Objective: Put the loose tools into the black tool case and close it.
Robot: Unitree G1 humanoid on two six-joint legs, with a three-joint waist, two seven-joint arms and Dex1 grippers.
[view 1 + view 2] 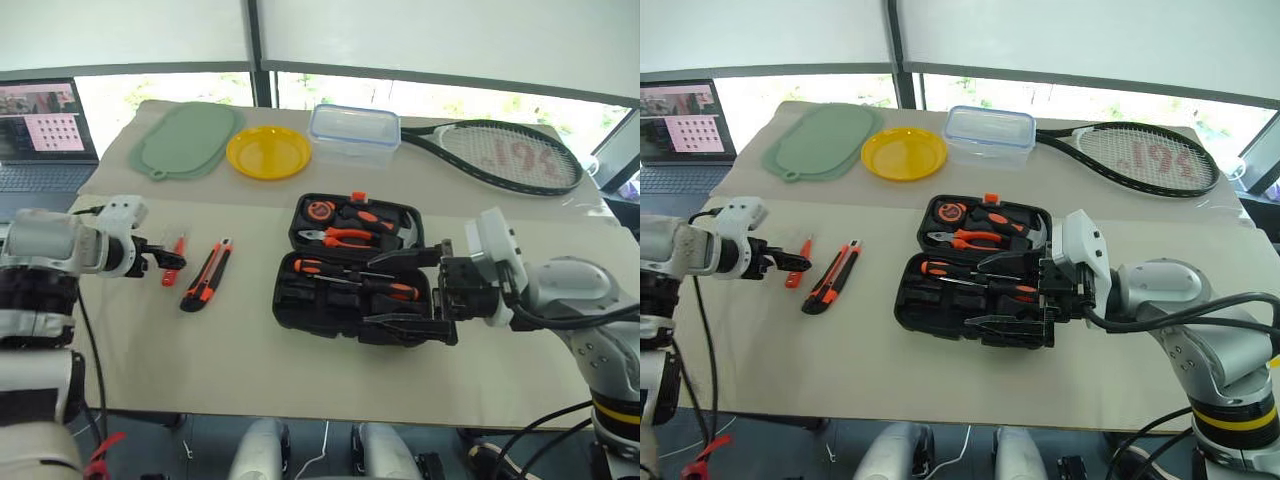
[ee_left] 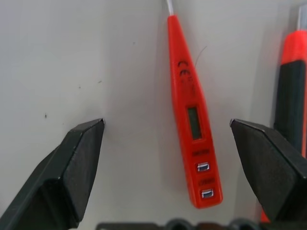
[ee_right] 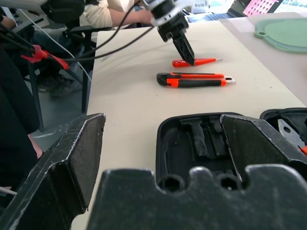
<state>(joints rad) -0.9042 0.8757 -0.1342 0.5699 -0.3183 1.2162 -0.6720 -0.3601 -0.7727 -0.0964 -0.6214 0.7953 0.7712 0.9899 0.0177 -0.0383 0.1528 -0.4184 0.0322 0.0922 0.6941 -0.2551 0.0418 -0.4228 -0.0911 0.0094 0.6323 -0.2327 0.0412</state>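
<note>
The black tool case (image 1: 340, 300) lies open in the middle of the table, with orange-handled tools in its moulded slots. Two loose tools lie to its left: a slim red tester (image 2: 192, 115) and an orange-and-black utility knife (image 1: 207, 275). My left gripper (image 1: 165, 258) is open and points down at the tester, one finger (image 2: 81, 163) on each side of it. The right wrist view shows that gripper's fingertips (image 3: 188, 53) right at the tester (image 3: 196, 62), beside the knife (image 3: 194, 80). My right gripper (image 1: 400, 290) is open at the case's right side, its fingers over the case.
At the back of the table are a green mat (image 1: 185, 140), a yellow plate (image 1: 268, 151), a clear blue-rimmed box (image 1: 355, 133) and a tennis racket (image 1: 505, 155). A laptop (image 1: 40, 130) stands at the far left. A person sits beyond the table's left end (image 3: 110, 14).
</note>
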